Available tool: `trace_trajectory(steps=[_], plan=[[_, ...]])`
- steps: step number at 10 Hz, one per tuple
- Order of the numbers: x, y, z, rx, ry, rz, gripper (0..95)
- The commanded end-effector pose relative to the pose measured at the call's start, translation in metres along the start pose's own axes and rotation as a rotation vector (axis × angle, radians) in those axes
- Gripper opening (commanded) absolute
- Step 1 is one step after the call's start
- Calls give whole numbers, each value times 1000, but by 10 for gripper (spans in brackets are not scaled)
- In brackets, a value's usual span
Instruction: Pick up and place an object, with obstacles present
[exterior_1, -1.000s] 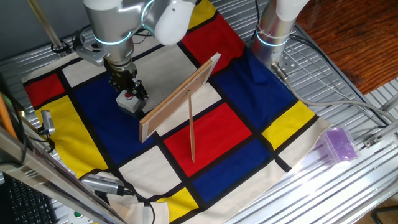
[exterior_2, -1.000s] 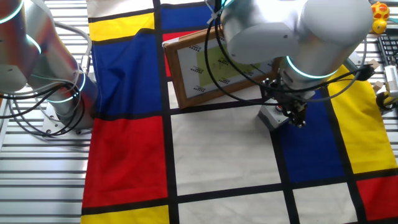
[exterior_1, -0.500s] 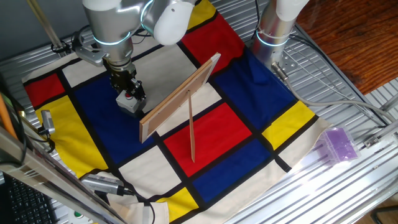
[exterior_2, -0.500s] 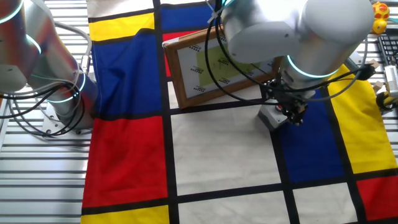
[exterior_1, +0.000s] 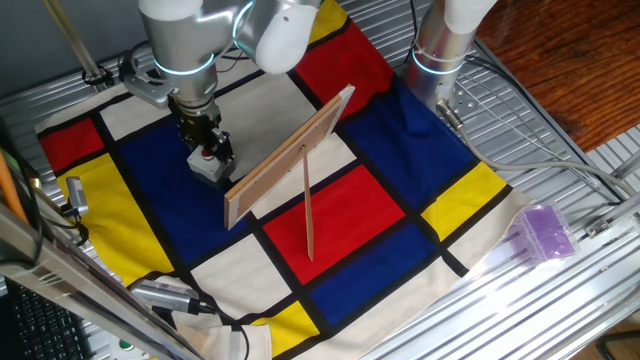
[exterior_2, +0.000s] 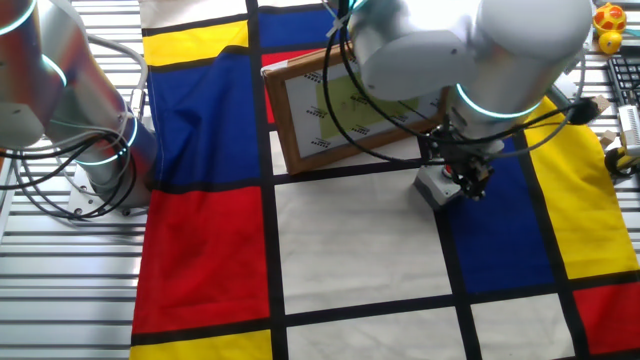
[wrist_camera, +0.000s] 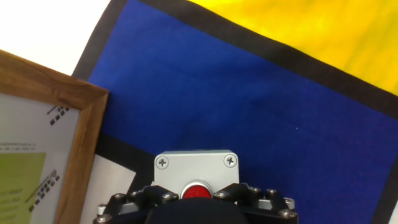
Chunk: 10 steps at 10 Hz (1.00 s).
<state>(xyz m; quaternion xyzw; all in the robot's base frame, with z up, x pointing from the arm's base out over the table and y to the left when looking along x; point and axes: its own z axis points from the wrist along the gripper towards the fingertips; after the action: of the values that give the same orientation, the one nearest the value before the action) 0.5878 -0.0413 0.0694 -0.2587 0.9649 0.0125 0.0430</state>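
The small grey box with a red button (exterior_1: 209, 166) sits on a blue patch of the cloth, just left of the wooden board (exterior_1: 290, 155) that stands on edge with a slim stick (exterior_1: 307, 205) leaning from it. My gripper (exterior_1: 205, 148) is down on the box, its jaws closed in on either side of the button. In the hand view the box (wrist_camera: 196, 169) lies right under the gripper (wrist_camera: 196, 194), its near half hidden. In the other fixed view the gripper (exterior_2: 466, 180) covers the box's (exterior_2: 434, 186) right side.
The board's framed face (exterior_2: 345, 105) stands close behind the box. A translucent purple block (exterior_1: 545, 232) lies on the metal table at the right. A second arm's base (exterior_1: 440, 50) stands at the far edge. Cables and tools lie at the left edge (exterior_1: 75, 200).
The arm's upper links have shifted slightly. The gripper and the box stay in the same place on the cloth.
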Motion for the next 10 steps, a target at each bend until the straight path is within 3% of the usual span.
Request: trace_trajectory(steps=[1, 5, 8, 9, 10], plan=[[-5, -4, -12, -30, 14, 21, 0], [-14, -10, -79, -40, 29, 12, 0], [-14, -2, -146, -52, 45, 13, 0], [-13, 9, -178, -49, 68, 29, 0], [-13, 18, -196, -41, 72, 42, 0]])
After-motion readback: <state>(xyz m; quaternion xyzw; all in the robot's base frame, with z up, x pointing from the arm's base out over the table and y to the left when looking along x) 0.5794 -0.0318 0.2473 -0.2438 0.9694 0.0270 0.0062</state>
